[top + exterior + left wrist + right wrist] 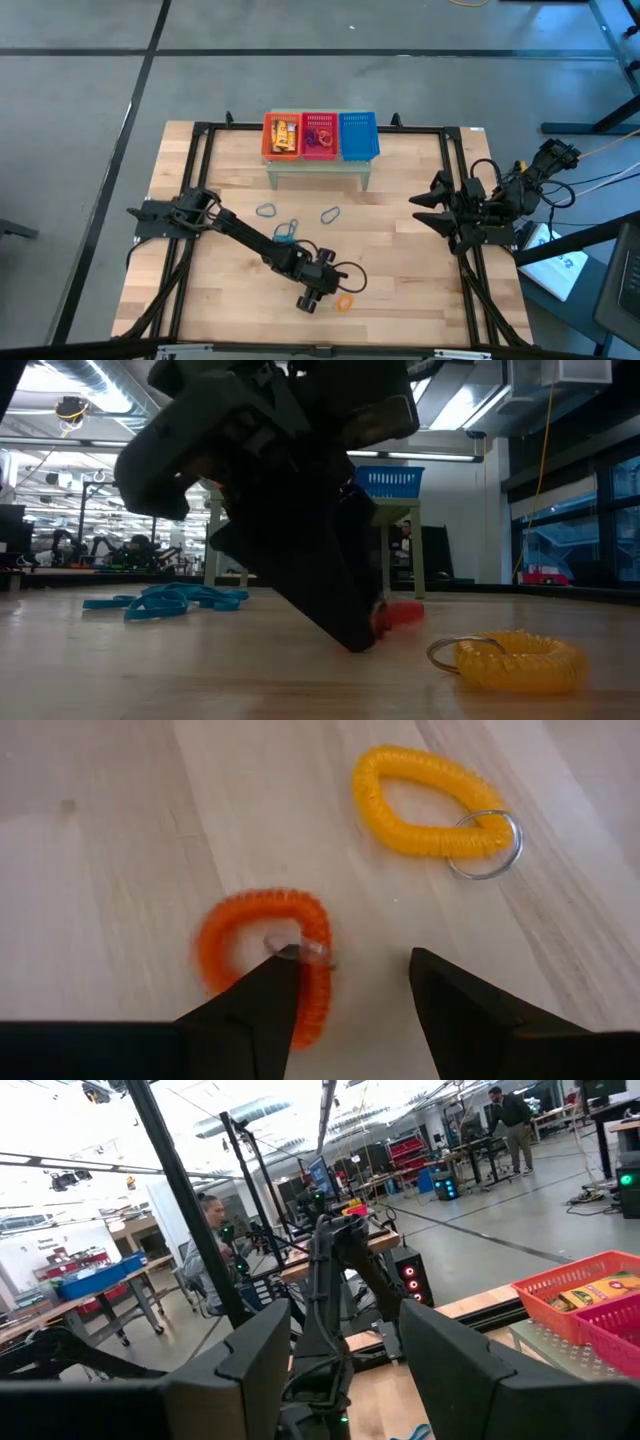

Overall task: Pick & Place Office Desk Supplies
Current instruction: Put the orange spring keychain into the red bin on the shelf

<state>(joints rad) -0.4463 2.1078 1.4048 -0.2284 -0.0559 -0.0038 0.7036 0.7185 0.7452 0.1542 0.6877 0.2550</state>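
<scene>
My left gripper (355, 970) is open and points down at the near middle of the table (420, 290). An orange-red coil loop (250, 945) with a small metal ring lies flat under one finger; the other finger stands beside it over bare wood. A yellow coil loop (425, 805) with a key ring lies just beyond, also seen in the low view (520, 660). Four blue loops (287, 232) lie mid-table. My right gripper (345, 1320) is open, empty and raised at the table's right (428, 205). My left gripper comes down slanting from above. One fingertip (280, 980) covers the orange-red coil's side next to its metal ring (300, 948). I cannot tell whether it touches the coil. The coil lies flat on the table.
An orange basket (282, 135), a red basket (320, 135) and a blue basket (359, 135) stand side by side on a small stand at the table's far edge. A black frame (452, 170) rims the table. Bare wood lies right of the yellow coil.
</scene>
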